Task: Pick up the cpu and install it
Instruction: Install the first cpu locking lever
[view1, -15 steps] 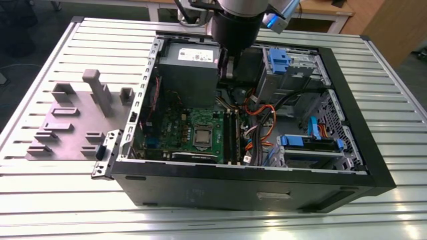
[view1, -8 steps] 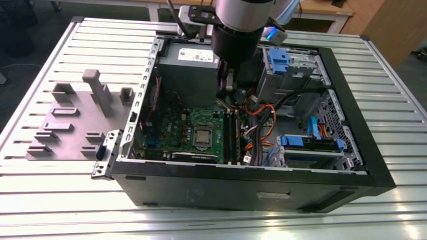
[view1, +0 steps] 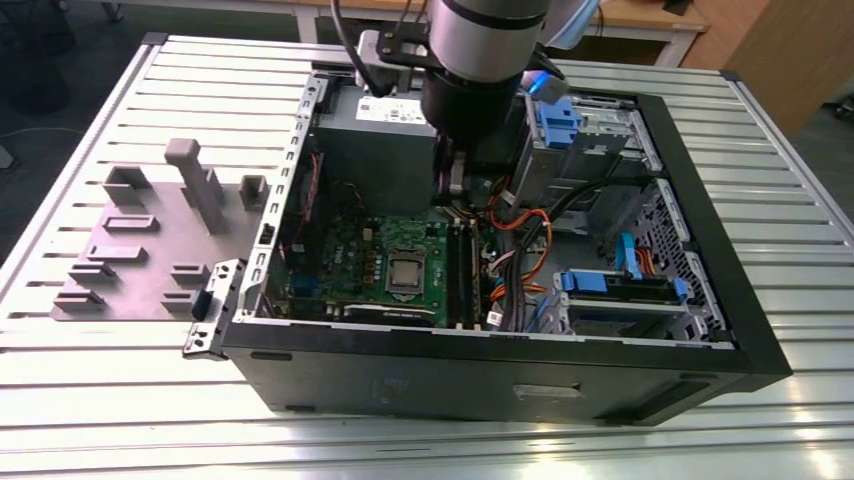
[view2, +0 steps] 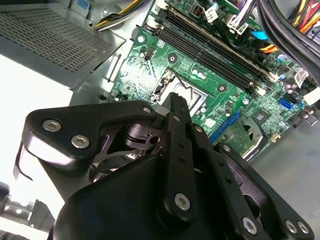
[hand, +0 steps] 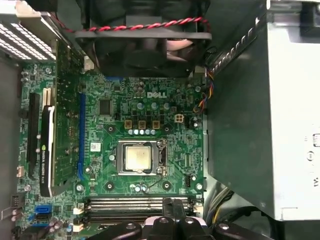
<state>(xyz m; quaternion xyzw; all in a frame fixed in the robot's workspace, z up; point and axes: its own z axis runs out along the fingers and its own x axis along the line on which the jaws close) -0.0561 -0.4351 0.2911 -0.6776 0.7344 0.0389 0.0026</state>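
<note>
The cpu (hand: 138, 157) is a small square chip with a dull metal top, lying flat inside the socket frame (hand: 120, 159) in the middle of the green motherboard (hand: 100, 175). In the exterior view the cpu (view1: 404, 272) shows low in the open case. My gripper (hand: 181, 206) hangs above the board, off to the side of the socket over the memory slots (hand: 135, 204), not touching the chip. Its black fingers stand together with nothing between them. In the second wrist view the gripper (view2: 176, 100) partly covers the socket. In the exterior view the gripper (view1: 451, 195) reaches down into the case.
The black computer case (view1: 507, 370) lies open on a slatted metal table (view1: 747, 140). A fan (hand: 145, 45) and a grey power supply (hand: 250, 125) flank the board. Orange and black cables (view1: 521, 240) and blue-tabbed drive bays (view1: 621, 285) fill the exterior view's right. A grey fixture block (view1: 147, 240) stands at its left.
</note>
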